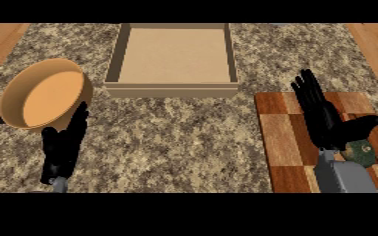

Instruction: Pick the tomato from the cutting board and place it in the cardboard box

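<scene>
The cardboard box (pixel 171 89) sits at the back middle of the counter, shallow, with nothing in it. A checkered wooden cutting board (pixel 284 130) lies at the right. My right hand (pixel 325 122) is over the board, open, fingers straight and pointing away, thumb spread to the right. Just right of its wrist, a small round dull green-brown object (pixel 363 153), which may be an avocado, peeks out, mostly hidden by the hand and the view's edge. The hand is not curled round it. My left hand (pixel 63 147) rests open at the lower left.
An orange bowl (pixel 44 92) stands tilted at the left, just beyond my left hand. Speckled granite counter (pixel 177 140) lies between the bowl, the box and the board. Wooden strips border the counter's far corners.
</scene>
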You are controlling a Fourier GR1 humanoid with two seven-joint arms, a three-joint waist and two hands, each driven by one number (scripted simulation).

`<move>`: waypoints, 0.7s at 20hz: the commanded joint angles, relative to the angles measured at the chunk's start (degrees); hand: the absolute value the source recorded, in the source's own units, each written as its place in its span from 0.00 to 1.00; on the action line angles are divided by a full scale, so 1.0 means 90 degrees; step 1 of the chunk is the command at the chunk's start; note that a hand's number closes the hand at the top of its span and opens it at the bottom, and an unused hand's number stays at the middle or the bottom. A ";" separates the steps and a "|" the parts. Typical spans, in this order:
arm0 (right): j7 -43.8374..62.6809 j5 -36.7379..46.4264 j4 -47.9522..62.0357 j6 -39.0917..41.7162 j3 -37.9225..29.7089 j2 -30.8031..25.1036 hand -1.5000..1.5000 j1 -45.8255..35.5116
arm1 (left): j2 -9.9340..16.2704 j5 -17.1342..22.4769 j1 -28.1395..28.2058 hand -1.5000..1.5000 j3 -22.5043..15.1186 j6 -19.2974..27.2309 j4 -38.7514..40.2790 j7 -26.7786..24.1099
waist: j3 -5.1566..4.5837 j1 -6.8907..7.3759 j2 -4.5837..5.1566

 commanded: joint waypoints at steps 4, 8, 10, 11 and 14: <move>-0.0949 0.0091 -0.0883 -0.0164 -0.0796 -0.0702 0.00 -0.0946 | 0.0415 -0.0538 -0.0243 0.50 0.0068 0.0204 -0.0510 -0.0173 | 0.0215 -0.0214 0.0012; -0.0802 0.2153 -0.0276 -0.1660 -0.1334 -0.2186 1.00 -0.0582 | 0.0505 -0.0614 -0.0230 0.50 -0.0010 0.0093 -0.0580 -0.0322 | 0.0154 -0.0410 0.0089; -0.1297 0.1230 -0.0034 -0.2502 -0.1877 -0.0760 0.00 -0.0807 | 0.0530 -0.0593 -0.0293 0.50 -0.0036 -0.0058 -0.0549 -0.0344 | 0.0218 -0.0178 0.0086; -0.1709 0.1067 0.0195 -0.2419 -0.1940 -0.0596 0.00 -0.0875 | 0.0503 -0.0774 -0.0455 0.50 -0.0086 0.0092 -0.0586 -0.0196 | 0.0223 -0.0147 0.0089; -0.2841 0.0689 0.0821 -0.1831 -0.2234 -0.0694 0.00 -0.0943 | 0.0328 -0.0954 -0.0453 0.50 -0.0119 0.0155 -0.0597 -0.0117 | 0.0215 -0.0132 0.0076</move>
